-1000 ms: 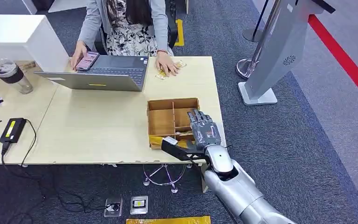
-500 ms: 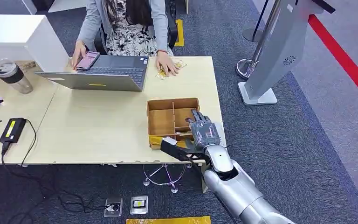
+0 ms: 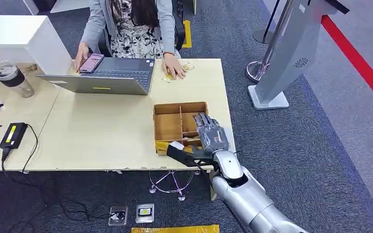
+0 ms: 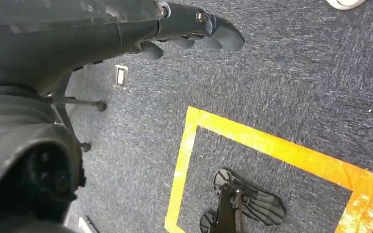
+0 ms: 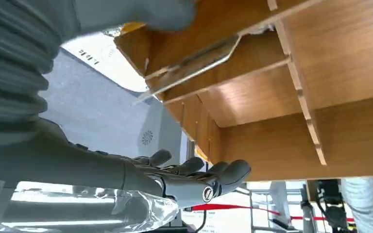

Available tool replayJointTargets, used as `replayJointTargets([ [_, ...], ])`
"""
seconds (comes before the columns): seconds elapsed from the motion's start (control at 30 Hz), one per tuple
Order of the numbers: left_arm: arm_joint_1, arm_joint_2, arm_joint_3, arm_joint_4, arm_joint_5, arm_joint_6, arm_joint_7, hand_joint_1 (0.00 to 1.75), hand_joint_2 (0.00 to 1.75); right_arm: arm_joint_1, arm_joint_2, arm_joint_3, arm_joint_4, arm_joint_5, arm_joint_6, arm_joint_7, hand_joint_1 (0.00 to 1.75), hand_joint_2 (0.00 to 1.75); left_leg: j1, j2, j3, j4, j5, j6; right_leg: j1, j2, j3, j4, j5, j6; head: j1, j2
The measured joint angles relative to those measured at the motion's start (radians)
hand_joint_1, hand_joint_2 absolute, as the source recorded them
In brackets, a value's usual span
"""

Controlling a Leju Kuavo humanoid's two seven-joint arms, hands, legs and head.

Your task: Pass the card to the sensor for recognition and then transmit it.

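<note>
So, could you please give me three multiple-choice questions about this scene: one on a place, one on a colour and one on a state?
1. Where does the wooden box stand?
A. On the laptop
B. Near the table's front edge, on the robot's right
C. Beside the tumbler

2. What colour is the barrier belt at the far right?
A. Green
B. White
C. Red

3. In what state is the laptop?
A. Open
B. Closed
C. Lying upside down

Answers:
1 B: the wooden box sits on the table close to its front right corner, with the right hand over it.
2 C: the barrier belt above the grey carpet is red.
3 A: the laptop shows its keyboard, and a person's hand holds a phone over it.
</note>
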Motion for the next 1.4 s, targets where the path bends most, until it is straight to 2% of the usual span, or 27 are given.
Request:
replayJointTargets([
  [0.77, 0.000, 0.003, -0.007, 0.000, 0.005, 0.002, 0.003, 0.00, 0.00, -0.006, 0.021, 0.026, 0.022, -0.024, -0.021, -0.021, 1.75, 1.75, 0.000, 0.000, 0.000, 0.000, 0.000, 0.000, 0.000, 0.000, 0.000, 0.000, 0.000, 0.000, 0.000, 0.000],
  [1.13, 0.000, 0.003, -0.011, 0.000, 0.002, -0.010, -0.002, 0.00, 0.00, -0.014, 0.021, 0.028, 0.031, -0.021, -0.070, -0.035, 1.75, 1.75, 0.000, 0.000, 0.000, 0.000, 0.000, 0.000, 0.000, 0.000, 0.000, 0.000, 0.000, 0.000, 0.000, 0.000],
  [1.23, 0.000, 0.004, -0.013, 0.000, -0.002, -0.016, -0.013, 0.00, 0.00, -0.036, 0.018, 0.028, -0.003, -0.006, -0.071, -0.046, 1.75, 1.75, 0.000, 0.000, 0.000, 0.000, 0.000, 0.000, 0.000, 0.000, 0.000, 0.000, 0.000, 0.000, 0.000, 0.000],
  [1.4, 0.000, 0.005, -0.022, 0.000, -0.007, -0.022, -0.030, 0.00, 0.00, -0.099, 0.009, 0.024, -0.126, 0.008, -0.022, -0.065, 1.75, 1.75, 0.000, 0.000, 0.001, 0.000, 0.000, 0.000, 0.000, 0.000, 0.000, 0.000, 0.000, 0.000, 0.000, 0.000],
])
